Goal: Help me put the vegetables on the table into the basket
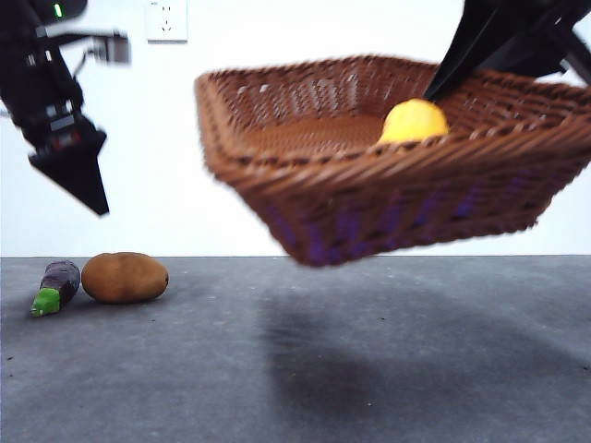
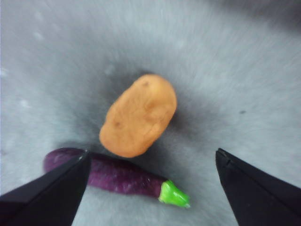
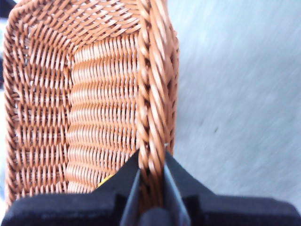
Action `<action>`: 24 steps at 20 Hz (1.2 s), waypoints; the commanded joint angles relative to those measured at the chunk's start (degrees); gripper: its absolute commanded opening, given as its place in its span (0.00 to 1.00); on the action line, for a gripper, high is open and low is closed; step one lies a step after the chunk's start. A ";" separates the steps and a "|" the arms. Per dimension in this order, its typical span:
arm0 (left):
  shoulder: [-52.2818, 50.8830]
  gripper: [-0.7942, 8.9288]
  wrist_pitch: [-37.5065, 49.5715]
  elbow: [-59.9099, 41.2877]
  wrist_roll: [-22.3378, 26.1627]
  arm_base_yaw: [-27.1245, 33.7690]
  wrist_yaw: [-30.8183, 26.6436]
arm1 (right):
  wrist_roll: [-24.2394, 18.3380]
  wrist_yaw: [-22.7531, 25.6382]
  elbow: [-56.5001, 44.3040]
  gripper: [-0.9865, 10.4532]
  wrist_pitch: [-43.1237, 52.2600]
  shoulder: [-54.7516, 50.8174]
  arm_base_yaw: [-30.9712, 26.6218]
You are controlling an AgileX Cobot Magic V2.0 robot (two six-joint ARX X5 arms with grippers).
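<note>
Right gripper (image 3: 151, 176) has its black jaws clamped on the braided rim of the dark-brown woven wicker basket (image 1: 369, 198), holding it tilted in the air clear of the dark grey speckled table (image 1: 369, 369), with the lumpy yellow pepper-like vegetable (image 1: 415, 121) sitting inside near the gripped wall. Left gripper (image 2: 150, 188) hangs above the table with jaws wide apart and empty, over the large brown oval potato (image 2: 139, 115) and the small dark-purple eggplant with green cap (image 2: 122, 177). Those two lie on the table just beside each other, well apart from the basket.
</note>
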 commanded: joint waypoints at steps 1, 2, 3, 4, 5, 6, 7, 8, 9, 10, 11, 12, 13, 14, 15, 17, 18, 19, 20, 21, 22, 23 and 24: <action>4.11 0.54 2.51 1.36 2.49 0.22 0.04 | -0.94 -1.88 -0.33 0.08 -0.07 -1.70 -1.79; 5.60 0.54 4.00 1.77 2.86 0.22 0.07 | -1.33 -2.45 -0.33 0.08 -0.74 -1.90 -2.58; 6.95 0.54 4.85 2.29 3.28 0.22 0.79 | -2.14 -2.82 -0.33 0.08 -1.38 -1.88 -3.19; 8.07 0.54 5.05 2.84 3.48 0.20 1.36 | -2.67 -2.75 -0.33 0.08 -1.66 -1.86 -3.45; 9.33 0.54 4.90 3.69 3.50 0.22 1.38 | -2.73 -2.89 -0.33 0.08 -1.55 -1.88 -3.67; 10.58 0.54 4.61 4.55 3.50 0.28 1.36 | -2.89 -2.86 -0.33 0.08 -1.22 -1.88 -3.67; 11.67 0.54 4.57 5.27 3.54 0.55 1.42 | -3.04 -2.84 -0.33 0.08 -0.90 -1.88 -3.67; 12.70 0.54 4.63 5.97 3.67 0.59 1.44 | -3.06 -2.86 -0.33 0.08 -0.74 -1.88 -3.67; 13.70 0.54 4.59 6.75 3.69 0.59 1.57 | -3.08 -2.86 -0.33 0.08 -0.70 -1.88 -3.67; 14.69 0.54 4.28 7.58 3.72 0.59 1.55 | -3.10 -2.86 -0.33 0.08 -0.68 -1.88 -3.67; 15.61 0.54 3.76 8.39 3.93 0.59 1.60 | -3.10 -2.86 -0.33 0.08 -0.66 -1.88 -3.67; 16.48 0.54 3.78 8.83 4.11 0.59 1.60 | -3.10 -2.86 -0.33 0.08 -0.61 -1.88 -3.67; 17.22 0.54 3.85 9.07 4.57 0.74 1.60 | -3.10 -2.84 -0.33 0.08 -0.59 -1.88 -3.67; 17.94 0.54 3.96 9.11 4.74 0.92 1.77 | -3.21 -2.84 -0.33 0.08 -0.59 -1.88 -3.67; 18.73 0.54 3.98 9.11 4.72 0.96 1.90 | -3.28 -2.82 -0.33 0.08 -0.50 -1.88 -3.67; 20.44 0.54 3.58 9.11 4.59 1.64 3.23 | -3.26 -2.82 -0.33 0.08 -0.07 -1.88 -3.67; 21.20 0.54 3.61 9.11 4.48 1.73 3.04 | -3.28 -2.82 -0.33 0.08 0.00 -1.88 -3.67; 21.53 0.54 3.65 9.11 4.48 1.81 3.06 | -3.28 -2.82 -0.33 0.08 0.02 -1.88 -3.67; 21.94 0.54 4.04 9.11 4.31 1.88 3.06 | -3.28 -2.80 -0.33 0.08 0.07 -1.88 -3.67; 22.10 0.53 4.28 9.11 4.26 1.86 3.06 | -3.28 -2.71 -0.33 0.08 0.13 -1.88 -3.67; 22.23 0.53 4.79 9.11 3.91 1.86 3.04 | -3.30 -2.58 -0.33 0.08 0.26 -1.86 -3.67; 22.25 0.52 5.31 9.11 3.43 1.86 3.04 | -3.43 -2.58 -0.33 0.08 0.31 -1.86 -3.67; 22.25 0.43 5.75 9.11 3.37 1.86 3.04 | -3.43 -2.58 -0.33 0.08 0.39 -1.86 -3.67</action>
